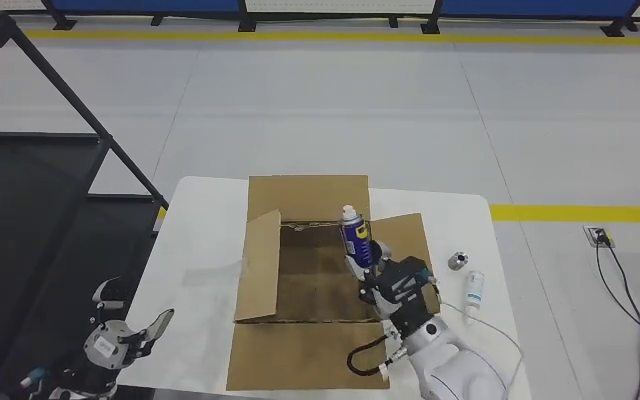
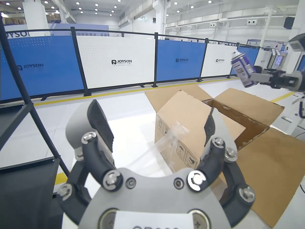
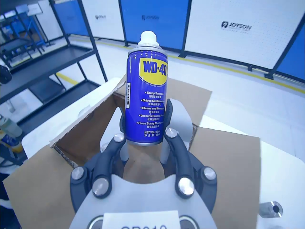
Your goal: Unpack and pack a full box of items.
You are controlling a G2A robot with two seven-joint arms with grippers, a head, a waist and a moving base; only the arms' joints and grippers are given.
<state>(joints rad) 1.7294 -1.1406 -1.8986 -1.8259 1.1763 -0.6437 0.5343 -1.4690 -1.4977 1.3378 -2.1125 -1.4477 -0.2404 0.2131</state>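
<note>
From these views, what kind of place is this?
Probably a fenced robot work cell in a large factory or lab hall: blue and white fence panels ring the area, black metal racking stands beside it, and there is a high ceiling with rows of downlights.

right gripper (image 3: 145, 117) clamped on spray can (image 3: 146, 84) (blue, white cap, upright) | above open cardboard box (image 3: 226, 163) | metal cylinder (image 3: 271, 209) near flap
</note>
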